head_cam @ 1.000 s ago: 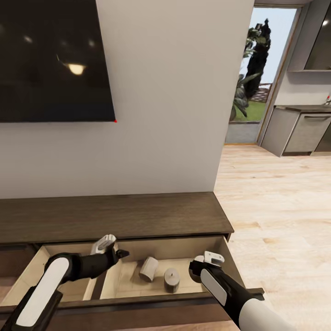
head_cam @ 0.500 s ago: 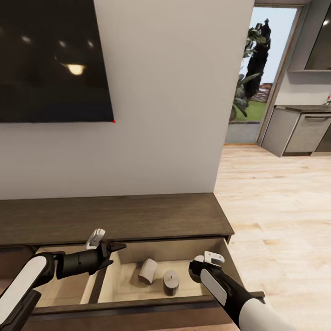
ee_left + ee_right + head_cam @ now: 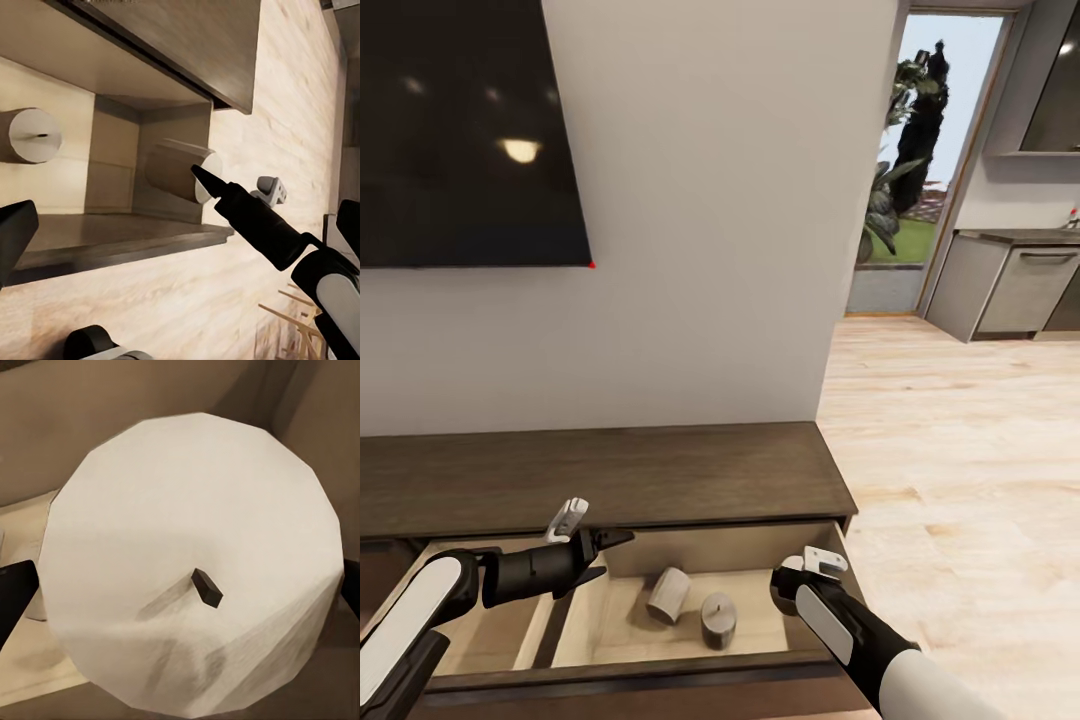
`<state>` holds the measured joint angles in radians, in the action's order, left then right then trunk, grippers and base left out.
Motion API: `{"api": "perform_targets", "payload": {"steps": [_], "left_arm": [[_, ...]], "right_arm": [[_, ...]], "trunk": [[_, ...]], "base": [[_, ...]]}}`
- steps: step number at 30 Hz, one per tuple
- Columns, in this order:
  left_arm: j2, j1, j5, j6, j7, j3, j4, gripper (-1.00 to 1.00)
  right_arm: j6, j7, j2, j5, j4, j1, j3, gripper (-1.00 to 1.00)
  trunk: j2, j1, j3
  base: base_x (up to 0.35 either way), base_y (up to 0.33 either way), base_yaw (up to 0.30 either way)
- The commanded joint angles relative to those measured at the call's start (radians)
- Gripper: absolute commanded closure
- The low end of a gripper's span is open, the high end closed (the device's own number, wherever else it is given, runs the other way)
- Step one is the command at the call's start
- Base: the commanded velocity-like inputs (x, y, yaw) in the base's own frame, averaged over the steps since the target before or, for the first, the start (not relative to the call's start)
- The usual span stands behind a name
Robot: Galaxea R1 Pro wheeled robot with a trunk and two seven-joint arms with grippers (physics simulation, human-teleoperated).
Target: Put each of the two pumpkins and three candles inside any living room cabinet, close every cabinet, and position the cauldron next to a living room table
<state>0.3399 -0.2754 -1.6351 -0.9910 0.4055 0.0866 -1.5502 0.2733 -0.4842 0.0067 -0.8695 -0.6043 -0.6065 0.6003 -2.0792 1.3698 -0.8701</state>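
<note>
The cabinet [image 3: 610, 470], a low dark-brown console, has its right drawer [image 3: 660, 672] pulled out, pale beige inside. Two candles rest in it: one on its side [image 3: 667, 594], one upright [image 3: 718, 620]. My right gripper [image 3: 802, 585] hangs over the drawer's right end, shut on a third candle [image 3: 187, 510], whose flat top and dark wick sit close in the right wrist view. That held candle [image 3: 176, 171] also appears in the left wrist view. My left gripper [image 3: 615, 552] is open and empty above the drawer's divider. The pumpkins and cauldron are out of view.
A black TV [image 3: 460, 130] hangs on the off-white wall above the console. To the right, light wood floor [image 3: 960, 450] runs to a doorway with plants [image 3: 905, 150] and grey kitchen units [image 3: 1010, 285].
My left arm has shifted a little to the left. The whole picture has slid left, so the camera has moved. The right gripper keeps its place with the candle.
</note>
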Motion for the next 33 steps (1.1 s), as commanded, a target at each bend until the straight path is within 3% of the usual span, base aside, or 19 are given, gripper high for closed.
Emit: {"api": "perform_targets", "payload": {"steps": [1, 7, 26, 33], "left_arm": [[0.001, -0.001, -0.010, 0.000, 0.010, 0.001, 0.000, -1.00], [0.001, -0.001, -0.013, 0.000, 0.009, 0.001, 0.001, -1.00], [0.001, -0.001, -0.017, 0.000, 0.009, 0.000, 0.001, -1.00], [0.001, -0.001, -0.018, 0.000, 0.009, 0.000, 0.001, -1.00]], "right_arm": [[0.003, -0.008, -0.001, -0.004, -0.002, -0.001, 0.005, 1.00], [0.005, -0.006, -0.001, -0.004, -0.002, -0.001, 0.006, 1.00], [0.017, -0.003, -0.001, -0.005, -0.002, -0.001, 0.004, 1.00], [0.017, -0.003, -0.001, -0.004, -0.003, -0.001, 0.005, 1.00]], "trunk": [[0.000, 0.000, -0.001], [0.000, 0.000, -0.001], [-0.133, 0.073, -0.060], [-0.133, 0.073, -0.060]], "base": [[0.142, -0.005, 0.000], [0.041, -0.001, 0.000], [0.000, 0.000, 0.000], [0.000, 0.000, 0.020]]}}
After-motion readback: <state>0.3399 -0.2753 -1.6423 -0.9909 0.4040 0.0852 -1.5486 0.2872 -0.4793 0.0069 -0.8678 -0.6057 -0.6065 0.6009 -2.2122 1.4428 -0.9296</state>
